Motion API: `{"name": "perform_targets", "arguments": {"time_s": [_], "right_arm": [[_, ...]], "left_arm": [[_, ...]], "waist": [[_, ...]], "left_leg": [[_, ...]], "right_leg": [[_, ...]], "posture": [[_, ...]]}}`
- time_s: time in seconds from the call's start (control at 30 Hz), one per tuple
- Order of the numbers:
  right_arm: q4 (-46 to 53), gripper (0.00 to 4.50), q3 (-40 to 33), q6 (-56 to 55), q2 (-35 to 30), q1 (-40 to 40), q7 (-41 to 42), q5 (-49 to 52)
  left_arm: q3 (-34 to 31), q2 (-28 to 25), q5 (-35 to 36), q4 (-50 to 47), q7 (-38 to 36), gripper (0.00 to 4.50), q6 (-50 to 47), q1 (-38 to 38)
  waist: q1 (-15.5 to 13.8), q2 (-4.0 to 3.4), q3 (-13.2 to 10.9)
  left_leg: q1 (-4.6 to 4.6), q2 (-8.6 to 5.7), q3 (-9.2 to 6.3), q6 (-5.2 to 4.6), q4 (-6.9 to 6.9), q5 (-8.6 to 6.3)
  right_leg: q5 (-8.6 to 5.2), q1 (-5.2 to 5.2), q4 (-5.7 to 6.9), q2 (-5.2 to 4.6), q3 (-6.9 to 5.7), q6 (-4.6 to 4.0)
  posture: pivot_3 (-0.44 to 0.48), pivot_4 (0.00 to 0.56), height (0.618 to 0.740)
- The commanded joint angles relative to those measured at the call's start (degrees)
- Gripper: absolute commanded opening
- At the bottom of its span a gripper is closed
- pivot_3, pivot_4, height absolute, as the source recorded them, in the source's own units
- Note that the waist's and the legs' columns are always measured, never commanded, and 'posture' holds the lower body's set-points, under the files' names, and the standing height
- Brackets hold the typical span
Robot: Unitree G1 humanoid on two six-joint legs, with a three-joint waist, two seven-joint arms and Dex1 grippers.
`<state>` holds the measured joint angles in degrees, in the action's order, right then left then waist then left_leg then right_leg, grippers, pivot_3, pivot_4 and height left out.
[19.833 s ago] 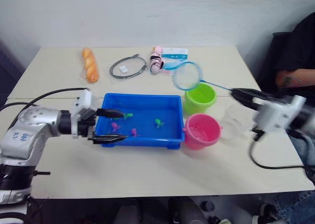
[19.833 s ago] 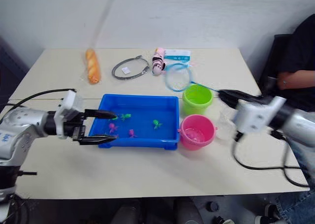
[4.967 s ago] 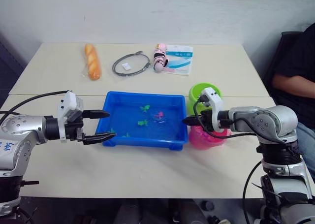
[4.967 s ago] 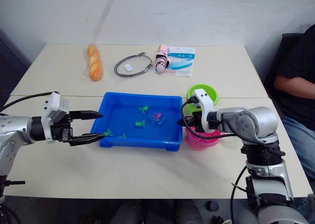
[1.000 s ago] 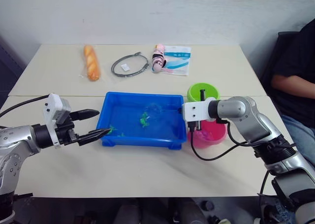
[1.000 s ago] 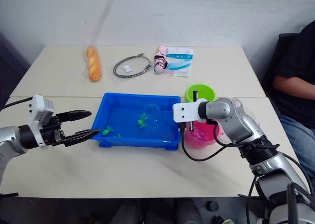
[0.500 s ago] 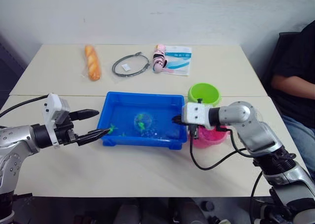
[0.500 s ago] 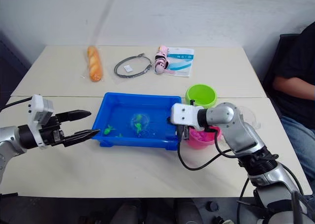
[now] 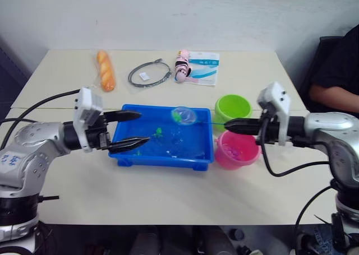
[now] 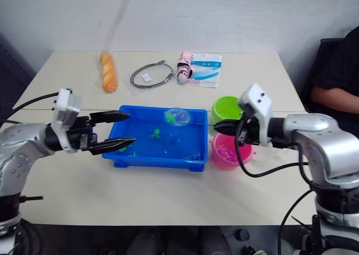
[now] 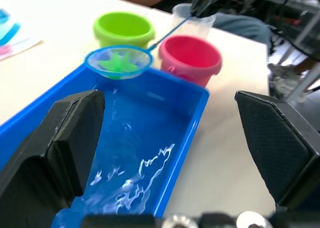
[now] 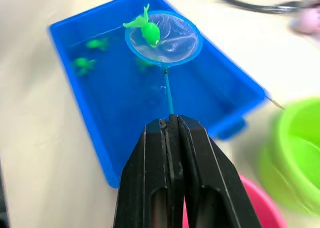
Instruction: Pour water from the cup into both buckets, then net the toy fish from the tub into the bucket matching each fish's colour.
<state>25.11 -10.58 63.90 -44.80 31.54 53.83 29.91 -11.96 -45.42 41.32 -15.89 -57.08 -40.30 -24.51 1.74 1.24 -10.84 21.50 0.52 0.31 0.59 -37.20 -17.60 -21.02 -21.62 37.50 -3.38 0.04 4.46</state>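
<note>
Now our right gripper (image 12: 170, 125) has its jaws pressed together on the thin handle of the net (image 12: 163, 37), while our left gripper (image 9: 130, 130) keeps its jaws spread wide at the tub's (image 9: 126, 161) near-left corner, both fingertips over the water. Half a second ago the net's hoop lay low in the tub's water; since then we have lifted it clear, and it now hangs above the tub's far side with a green fish (image 12: 145, 28) lying on the mesh at the hoop's edge. The right arm has also drawn back from the tub, out over the buckets.

The net is a round blue hoop with pale, see-through mesh. The tub is glossy bright blue plastic, rectangular and rimmed, its water rippling, with other green fish (image 12: 86, 54) in it. Just beside the tub stand the lime green bucket (image 9: 233, 106) and the pink one, both smooth round plastic.
</note>
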Motion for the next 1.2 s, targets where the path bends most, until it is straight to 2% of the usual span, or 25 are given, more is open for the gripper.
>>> {"name": "perform_targets", "arguments": {"time_s": [0.03, 0.17, 0.3, 0.53, 0.63, 0.67, 0.77, 0.83, 0.9, 1.13, 1.2], "right_arm": [[2.15, 0.00, -6.00, -3.11, -3.49, -3.14, -4.68, -2.29], [-0.26, 0.00, -7.53, -10.08, -7.75, -7.28, -8.65, -7.85], [-4.55, 0.00, -5.12, -23.30, -10.92, -10.22, -11.48, -15.97], [-17.81, 0.00, 10.16, -67.54, -22.80, -10.39, -20.61, -45.87], [-22.68, 0.00, 14.71, -82.88, -27.91, -8.57, -26.40, -57.85], [-24.14, 0.00, 15.01, -85.52, -28.27, -8.08, -27.49, -59.00], [-28.31, 0.00, 12.79, -85.46, -26.01, -5.82, -28.46, -56.60], [-29.12, 0.00, 14.03, -90.18, -28.40, -5.44, -29.61, -61.34], [-27.71, 0.00, 13.93, -93.67, -28.85, -7.30, -29.56, -61.89], [-28.94, 0.00, 12.80, -96.44, -28.95, -6.18, -29.37, -62.47], [-31.61, 0.00, 12.21, -95.14, -28.79, -3.26, -30.33, -63.78]], "left_arm": [[2.99, 3.64, -2.20, 4.15, 1.67, 4.48, 3.03, -4.98], [5.12, 5.78, -3.48, 6.60, 0.49, 4.48, 4.56, -8.11], [5.66, 6.04, -3.92, 7.96, -0.20, 4.48, 5.42, -9.57], [6.33, 7.18, -5.46, 9.77, 0.02, 4.48, 6.99, -10.43], [6.07, 7.00, -5.56, 9.74, -0.07, 4.48, 6.88, -10.45], [5.95, 6.90, -5.63, 9.76, -0.04, 4.48, 6.91, -10.43], [5.71, 6.77, -6.43, 10.20, 0.48, 4.48, 7.50, -10.49], [5.54, 6.75, -6.63, 10.38, 0.77, 4.48, 7.62, -10.55], [5.44, 6.73, -6.65, 10.44, 0.95, 4.48, 7.64, -10.58], [5.70, 5.70, -7.46, 9.80, 0.56, 4.48, 7.70, -9.43], [5.70, 5.41, -7.78, 9.92, 0.44, 4.48, 7.92, -9.29]], "waist": [[-0.27, -0.02, 0.01], [-0.38, -0.01, 0.00], [0.00, -0.01, 0.00], [-0.11, -0.01, 0.00], [-0.11, -0.02, 0.00], [-0.11, -0.02, 0.00], [-0.02, -0.01, 0.00], [-0.09, -0.02, 0.00], [-0.13, -0.02, 0.00], [-0.02, -0.04, -0.01], [0.00, -0.06, -0.02]], "left_leg": [[0.00, -0.01, 0.01, -0.01, 0.00, 0.00], [0.04, -0.08, 0.03, -0.01, -0.05, 0.03], [0.05, -0.06, 0.14, 0.04, -0.05, 0.06], [-0.04, -0.06, 0.27, 0.08, -0.09, 0.10], [-0.03, -0.06, 0.31, 0.11, -0.09, 0.12], [-0.02, -0.06, 0.31, 0.12, -0.10, 0.13], [-0.02, -0.02, 0.32, 0.16, -0.15, 0.15], [-0.03, -0.02, 0.34, 0.16, -0.18, 0.15], [-0.03, -0.02, 0.34, 0.17, -0.16, 0.16], [-0.04, 0.04, 0.35, 0.17, -0.22, 0.16], [-0.05, 0.06, 0.35, 0.18, -0.21, 0.16]], "right_leg": [[0.00, 0.00, 0.01, 0.00, 0.00, 0.00], [0.02, 0.00, 0.00, -0.01, 0.03, 0.06], [0.05, 0.00, 0.01, 0.03, 0.12, 0.10], [0.04, -0.04, 0.06, 0.07, 0.25, 0.11], [0.04, -0.09, 0.06, 0.07, 0.27, 0.11], [0.04, -0.11, 0.08, 0.07, 0.28, 0.11], [0.04, -0.10, 0.09, 0.10, 0.29, 0.11], [0.04, -0.10, 0.15, 0.10, 0.29, 0.11], [0.03, -0.11, 0.16, 0.10, 0.28, 0.10], [0.03, -0.09, 0.20, 0.14, 0.30, 0.09], [0.03, -0.09, 0.21, 0.18, 0.30, 0.09]], "posture": [[0.000, 0.150, 0.740], [0.000, 0.150, 0.740], [0.000, 0.150, 0.740], [0.000, 0.150, 0.740], [0.000, 0.150, 0.740], [0.000, 0.150, 0.740], [0.000, 0.150, 0.740], [0.000, 0.150, 0.740], [0.000, 0.150, 0.740], [0.000, 0.150, 0.740], [0.000, 0.150, 0.740]]}}
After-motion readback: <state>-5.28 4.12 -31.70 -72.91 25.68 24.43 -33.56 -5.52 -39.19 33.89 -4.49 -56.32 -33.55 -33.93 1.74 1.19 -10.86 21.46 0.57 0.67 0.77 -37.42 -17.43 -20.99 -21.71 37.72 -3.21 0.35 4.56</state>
